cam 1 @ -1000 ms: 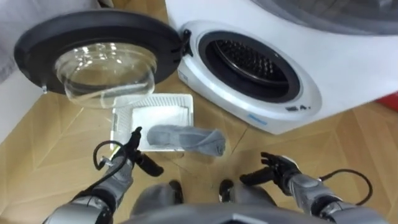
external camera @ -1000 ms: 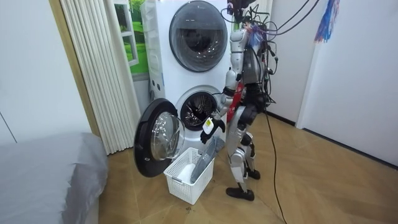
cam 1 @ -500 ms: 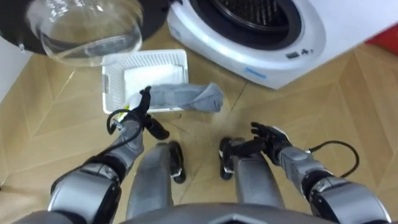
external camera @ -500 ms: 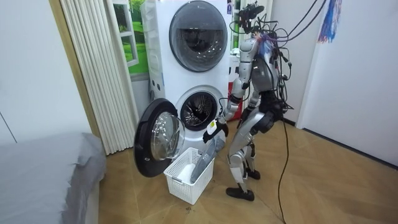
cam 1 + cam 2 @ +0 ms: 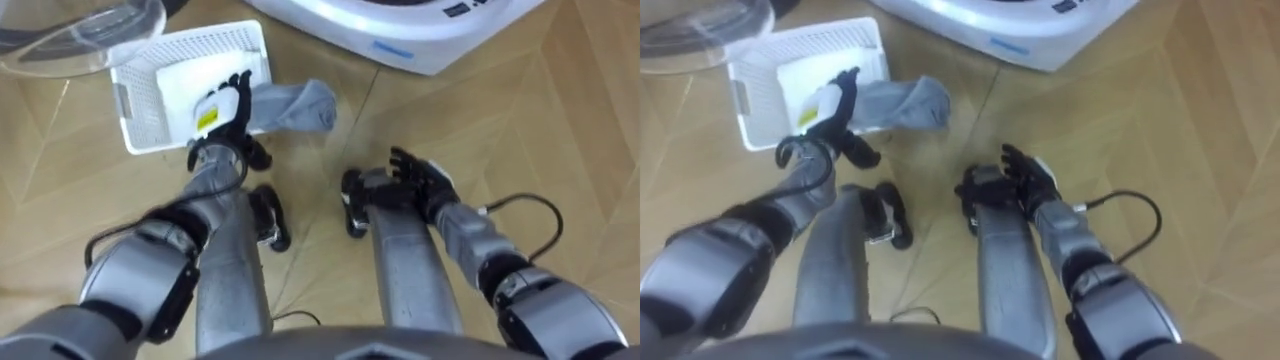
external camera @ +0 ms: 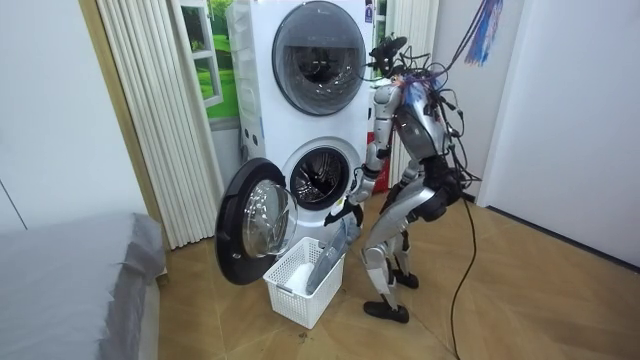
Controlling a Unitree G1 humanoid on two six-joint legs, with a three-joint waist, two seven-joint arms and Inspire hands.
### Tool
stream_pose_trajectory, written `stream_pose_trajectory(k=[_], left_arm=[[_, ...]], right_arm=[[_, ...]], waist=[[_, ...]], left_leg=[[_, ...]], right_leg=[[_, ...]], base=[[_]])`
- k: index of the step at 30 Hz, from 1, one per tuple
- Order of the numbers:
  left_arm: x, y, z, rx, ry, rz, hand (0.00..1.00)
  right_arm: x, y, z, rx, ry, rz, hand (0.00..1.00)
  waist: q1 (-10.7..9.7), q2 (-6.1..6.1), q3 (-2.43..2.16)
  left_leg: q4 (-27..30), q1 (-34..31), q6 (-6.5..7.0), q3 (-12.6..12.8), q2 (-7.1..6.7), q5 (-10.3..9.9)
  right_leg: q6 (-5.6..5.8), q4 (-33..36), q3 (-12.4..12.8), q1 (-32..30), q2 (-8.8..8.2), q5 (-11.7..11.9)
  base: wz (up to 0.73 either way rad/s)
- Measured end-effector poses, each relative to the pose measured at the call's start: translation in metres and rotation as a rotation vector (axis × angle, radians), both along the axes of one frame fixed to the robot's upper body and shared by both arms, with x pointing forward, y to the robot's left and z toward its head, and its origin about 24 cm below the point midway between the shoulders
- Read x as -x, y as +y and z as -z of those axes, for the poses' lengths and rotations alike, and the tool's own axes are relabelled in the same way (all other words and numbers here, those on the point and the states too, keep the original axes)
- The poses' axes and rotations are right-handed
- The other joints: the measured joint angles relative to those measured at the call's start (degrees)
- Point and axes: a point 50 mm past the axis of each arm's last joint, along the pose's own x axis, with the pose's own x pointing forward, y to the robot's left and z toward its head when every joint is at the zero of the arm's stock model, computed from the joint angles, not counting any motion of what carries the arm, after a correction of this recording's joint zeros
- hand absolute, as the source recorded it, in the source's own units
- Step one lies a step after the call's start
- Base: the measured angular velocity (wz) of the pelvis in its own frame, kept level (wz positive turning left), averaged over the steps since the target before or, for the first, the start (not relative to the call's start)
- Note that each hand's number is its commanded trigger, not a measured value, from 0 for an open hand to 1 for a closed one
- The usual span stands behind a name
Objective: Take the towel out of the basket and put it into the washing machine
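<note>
Robot is standing bent forward before the washer (image 5: 440,30), which is sitting at 12 o'clock. Towel (image 5: 295,105) is lying draped over the basket (image 5: 150,70), across its 3 o'clock rim. Left hand (image 5: 222,103) is hovering over the towel's 9 o'clock end, fingers straight, gripping nothing. Right hand (image 5: 420,183) is hanging at the towel's 4 o'clock, fingers loosely spread, empty.

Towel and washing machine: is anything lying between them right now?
Nothing but bare wood floor. In the left eye view the towel hangs over the rim of the basket, and a strip of floor separates it from the washing machine.
</note>
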Motion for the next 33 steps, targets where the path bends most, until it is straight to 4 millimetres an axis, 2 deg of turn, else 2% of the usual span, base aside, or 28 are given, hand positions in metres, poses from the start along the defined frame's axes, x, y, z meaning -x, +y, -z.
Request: stream_pose_trajectory(k=[5,8,11,14,18,20,24,25,26,27,29,30,33], left_arm=[[-0.005,0.0,-0.006,-0.036,-0.054,0.006,0.0],[-0.009,0.0,-0.012,-0.061,-0.092,0.013,0.0],[-0.017,-0.002,-0.021,-0.091,-0.133,0.037,0.0],[-0.021,-0.006,-0.027,-0.116,-0.173,0.062,0.0],[-0.021,-0.007,-0.025,-0.144,-0.169,0.082,0.0],[-0.02,-0.006,-0.025,-0.158,-0.167,0.092,0.0],[-0.019,-0.001,-0.023,-0.193,-0.162,0.114,0.0],[-0.019,-0.001,-0.024,-0.195,-0.163,0.113,0.15],[-0.019,0.001,-0.024,-0.198,-0.163,0.112,0.53],[-0.019,0.001,-0.024,-0.199,-0.163,0.111,0.75],[-0.019,0.001,-0.024,-0.21,-0.162,0.125,0.75],[-0.019,0.001,-0.024,-0.213,-0.162,0.129,1.0],[-0.019,0.004,-0.023,-0.214,-0.152,0.128,1.0]], right_arm=[[-0.007,0.003,-0.007,-0.028,-0.047,0.022,0.0],[-0.012,0.007,-0.012,-0.053,-0.08,0.019,0.0],[-0.016,0.013,-0.017,-0.071,-0.109,0.007,0.0],[-0.02,0.016,-0.02,-0.082,-0.127,0.002,0.0],[-0.026,0.022,-0.025,-0.119,-0.143,-0.009,0.0],[-0.028,0.024,-0.027,-0.14,-0.149,-0.008,0.0],[-0.031,0.028,-0.03,-0.17,-0.165,-0.014,0.0],[-0.031,0.03,-0.031,-0.175,-0.169,-0.019,0.0],[-0.032,0.032,-0.032,-0.184,-0.176,-0.023,0.0],[-0.033,0.033,-0.033,-0.194,-0.18,-0.029,0.0],[-0.034,0.035,-0.034,-0.207,-0.182,-0.029,0.0],[-0.035,0.036,-0.034,-0.217,-0.185,-0.033,0.0],[-0.037,0.04,-0.036,-0.235,-0.185,-0.052,0.0]], waist=[[-0.5,0.01,0.02],[-1.8,0.03,0.01],[-3.1,0.0,0.06],[-3.7,0.05,0.13],[-4.7,-0.27,0.44],[-5.0,-0.78,0.76],[-5.7,-0.94,0.8],[-5.9,-0.95,0.8],[-6.1,-1.04,0.83],[-6.2,-1.16,0.83],[-6.2,-1.55,0.85],[-6.3,-1.63,0.83],[-6.9,-2.09,0.95]], left_leg=[[4.8,-4.2,-0.54,-1.6,0.09,-2.0],[7.9,-6.8,-0.65,-2.6,-0.01,-3.4],[10.3,-9.1,-0.58,-3.1,-0.04,-4.3],[13.5,-10.8,-0.56,-3.9,-0.13,-5.9],[17.6,-12.7,-0.44,-4.1,-0.06,-7.8],[18.5,-13.2,-0.5,-4.1,0.02,-8.2],[21.7,-14.9,-0.58,-5.0,0.69,-9.6],[22.2,-15.2,-0.63,-5.2,0.75,-9.9],[23.5,-15.8,-0.73,-5.6,0.78,-10.5],[24.8,-16.4,-0.85,-6.0,0.8,-11.1],[26.4,-16.9,-1.01,-6.5,0.8,-12.0],[27.3,-17.3,-1.18,-7.1,0.71,-12.4],[28.3,-17.8,-1.26,-7.5,0.87,-12.8]], right_leg=[[-0.65,4.8,-0.5,-3.8,-0.04,-2.4],[-0.95,7.6,-0.5,-6.3,0.02,-3.5],[-0.85,9.8,-0.6,-8.5,0.09,-4.3],[-0.8,12.6,-0.5,-10.1,0.21,-5.4],[-0.59,16.6,-0.1,-12.2,0.21,-7.1],[-0.56,17.5,0.0,-12.8,0.35,-7.4],[-0.91,20.1,-0.4,-14.2,0.74,-8.4],[-0.94,20.5,-0.4,-14.6,0.82,-8.6],[-1.02,21.6,-0.5,-15.1,0.98,-9.0],[-1.1,22.7,-0.6,-15.7,1.18,-9.4],[-1.19,24.1,-0.7,-16.2,1.41,-10.0],[-1.3,24.7,-1.0,-16.4,1.51,-10.2],[-1.37,25.4,-1.3,-16.6,1.63,-10.5]], base=[[0.06],[-0.04],[-0.02],[-0.06],[-0.03],[0.0],[-0.07],[-0.1],[-0.11],[-0.11],[-0.09],[-0.06],[0.0]])
